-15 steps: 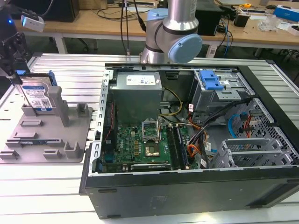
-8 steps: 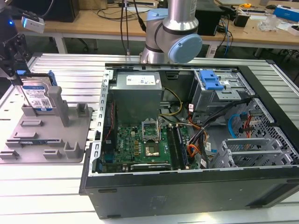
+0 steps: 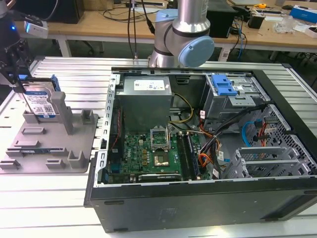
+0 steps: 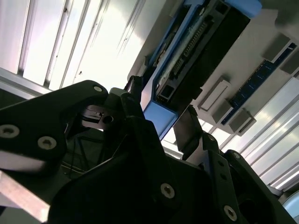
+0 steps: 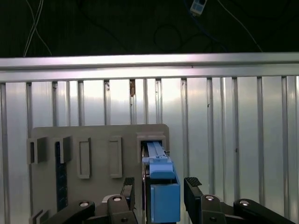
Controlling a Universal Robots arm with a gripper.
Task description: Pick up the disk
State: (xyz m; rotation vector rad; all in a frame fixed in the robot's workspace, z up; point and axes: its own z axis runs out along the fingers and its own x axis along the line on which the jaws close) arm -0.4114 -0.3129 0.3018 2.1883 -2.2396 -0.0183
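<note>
Gripper (image 5: pixel 160 183) is straddling disk (image 5: pixel 163 198) w/ jaws apart, gaps showing both sides, not yet clamping. Disk is standing on edge in grey fixture (image 5: pixel 100 133) on worktop (image 5: pixel 233 140). Risk: closing off-centre could be tilting disk, jamming it in its slot.

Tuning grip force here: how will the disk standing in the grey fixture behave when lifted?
The disk looks rigid, metal-bodied, probably heavy for its size. The blue plastic rail that the hand straddles looks smooth, so it might slip. Standing on edge in the fixture, it could tip.
</note>
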